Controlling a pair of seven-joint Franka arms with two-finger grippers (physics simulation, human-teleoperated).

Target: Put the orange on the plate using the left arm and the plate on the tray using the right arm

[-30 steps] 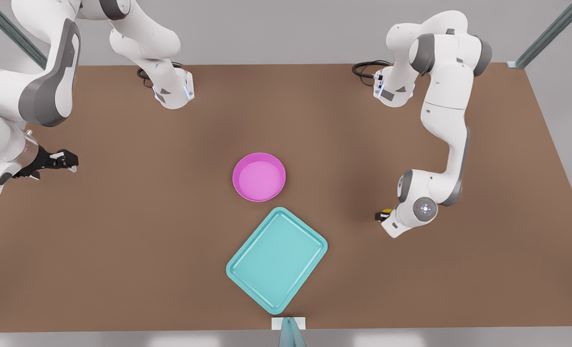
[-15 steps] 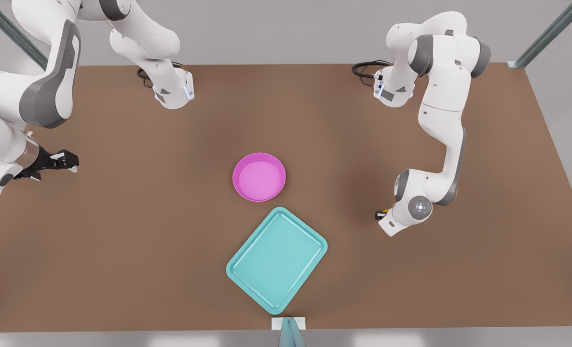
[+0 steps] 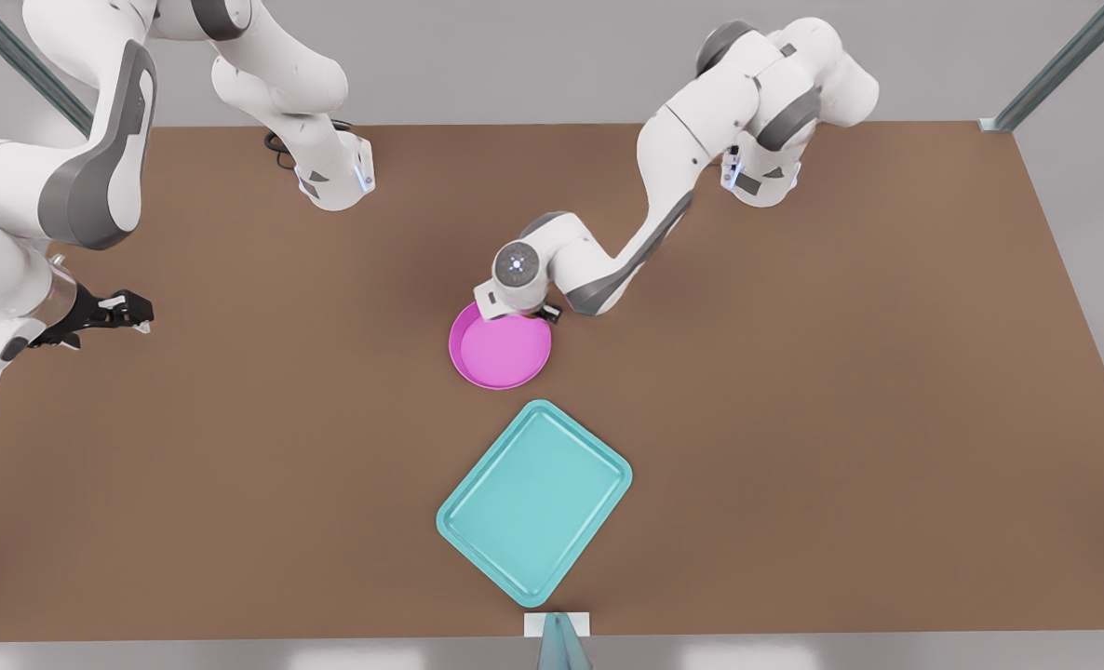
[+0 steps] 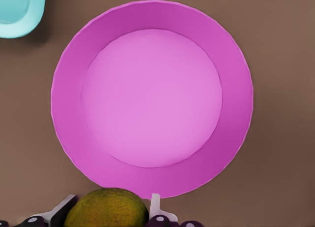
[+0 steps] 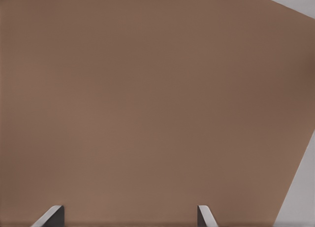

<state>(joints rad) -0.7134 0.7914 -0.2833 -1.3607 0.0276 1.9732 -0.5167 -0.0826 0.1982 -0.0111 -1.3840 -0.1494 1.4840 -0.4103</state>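
The left gripper (image 4: 106, 218) is clamped on the orange (image 4: 107, 208), held above the far rim of the plate (image 3: 500, 352), whose pink bowl lies bare. The tray (image 3: 534, 501), bare too, lies just beside the plate on its near side. The right gripper (image 3: 133, 313), fingers apart, waits well off the plate toward the front view's left.
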